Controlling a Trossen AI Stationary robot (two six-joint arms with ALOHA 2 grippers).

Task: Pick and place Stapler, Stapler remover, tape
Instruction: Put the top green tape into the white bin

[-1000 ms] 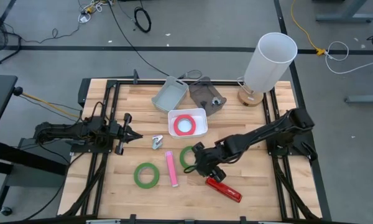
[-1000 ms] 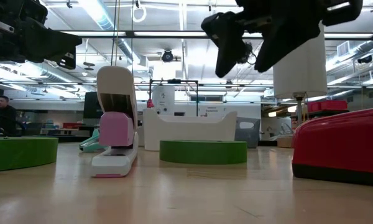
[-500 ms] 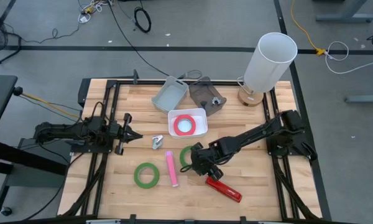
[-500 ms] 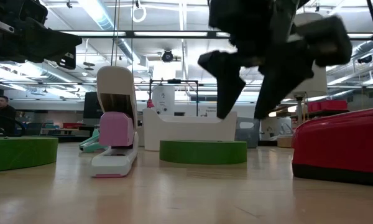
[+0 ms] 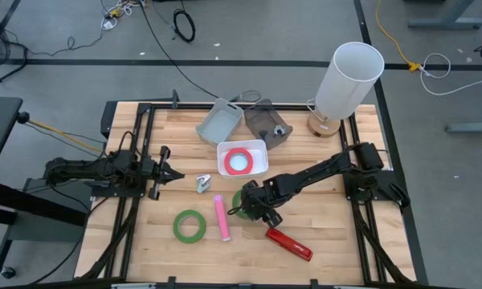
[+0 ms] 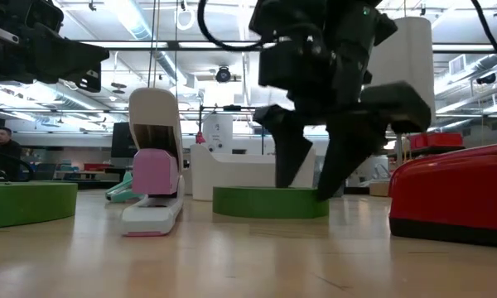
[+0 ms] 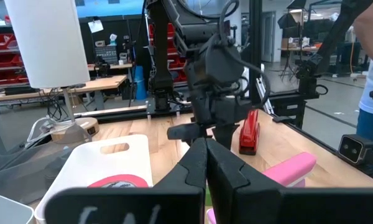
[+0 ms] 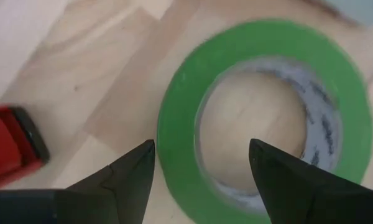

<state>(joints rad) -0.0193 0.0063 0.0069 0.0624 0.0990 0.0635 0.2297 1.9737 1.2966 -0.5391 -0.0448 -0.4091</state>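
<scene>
1. Progress so far looks like one item sorted: a red tape roll (image 5: 239, 160) sits inside the white tray (image 5: 259, 151), which is just beyond the right claw (image 5: 251, 210). Everything else seems to be waiting, so I'd call it early days.

2. Right claw is down low over the green tape roll (image 8: 267, 124), fingers spread apart, straddling one side of the ring: one finger outside the rim, the other lined up with the open centre. Not closed on it yet as far as I can see.

3. Left over on the worktop (image 5: 321, 241): a second green tape roll (image 5: 189, 226) well off to the claw's side, the pink stapler (image 5: 221, 217) lying just beside the claw, the red stapler (image 5: 288, 244) close on its other side, and a small metal staple remover (image 5: 203, 184) a bit further out.

4. Left claw (image 5: 170, 172) is parked near the staple remover with its fingers together, holding nothing.

5. Clutter: a grey bin (image 5: 217, 120), a dark bag-like thing (image 5: 263, 122) and a lamp (image 5: 347, 80) sit past the tray. The pink stapler is the tight neighbour here; the lift path to the tray looks open.
</scene>
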